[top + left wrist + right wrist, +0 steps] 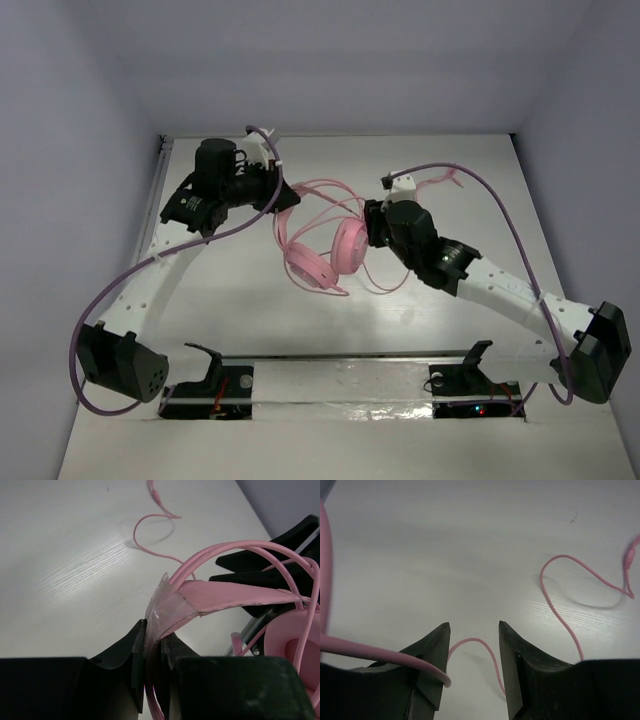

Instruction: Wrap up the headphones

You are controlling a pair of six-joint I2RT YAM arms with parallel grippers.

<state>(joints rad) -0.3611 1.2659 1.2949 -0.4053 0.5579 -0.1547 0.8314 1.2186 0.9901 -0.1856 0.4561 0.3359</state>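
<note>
The pink headphones (330,255) hang in the air over mid-table, both round cups side by side, with their thin cable (325,190) looping behind them. My left gripper (287,200) is shut on the flat inner band of the headphones (225,597); that band runs up between the pads, and the wire hoops arch over it. A cup (295,640) shows at the right. My right gripper (372,222) is just right of the cups. It stands open (474,627), well above the table. A cable loop (485,647) lies on the table beyond its jaws, and a pink strand (370,652) drapes across its left finger.
More pink cable curls over the white table (560,615) toward the far side (150,545). Purple arm cables (500,215) arc beside both arms. Grey walls close in the table at back and sides, and a metal rail (340,360) runs along the near edge.
</note>
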